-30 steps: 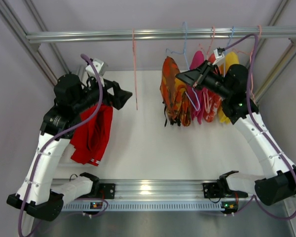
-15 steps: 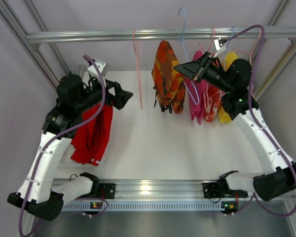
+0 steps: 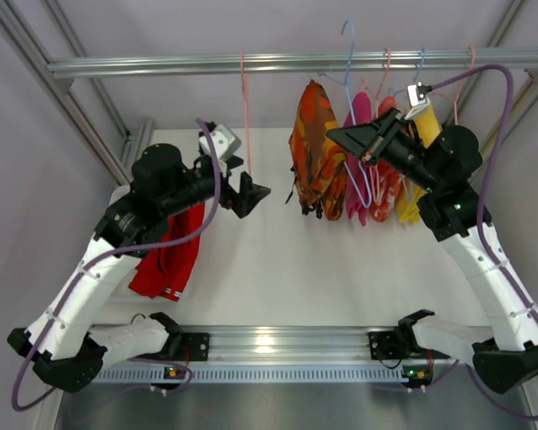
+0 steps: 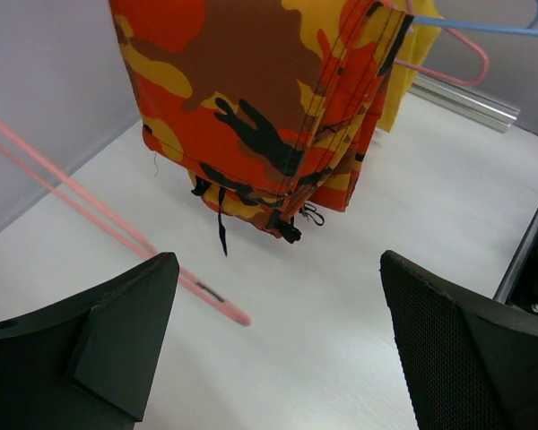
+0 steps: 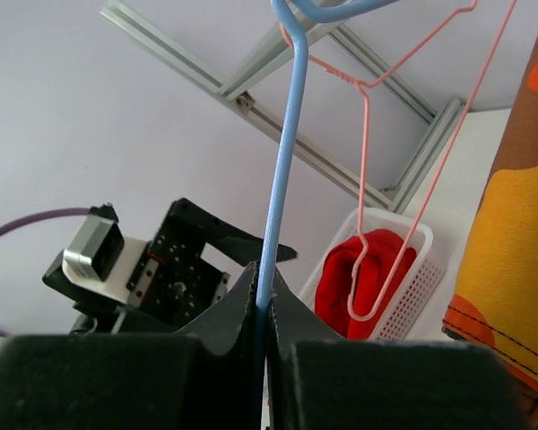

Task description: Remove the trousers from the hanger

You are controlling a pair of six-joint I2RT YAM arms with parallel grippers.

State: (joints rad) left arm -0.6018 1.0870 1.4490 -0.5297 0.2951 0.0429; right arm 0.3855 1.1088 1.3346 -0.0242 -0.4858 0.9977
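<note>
From above, the red trousers [image 3: 166,255] are lying off any hanger at the left, while the orange patterned trousers [image 3: 312,161] are hanging on the blue hanger [image 3: 349,40], so roughly half seems left. In the left wrist view, the left pincer [image 4: 276,269] is gaping wide, facing that pair. In the right wrist view, the right pincer [image 5: 262,300] is pinching the hanger's wire.

No legible text or labels.
</note>
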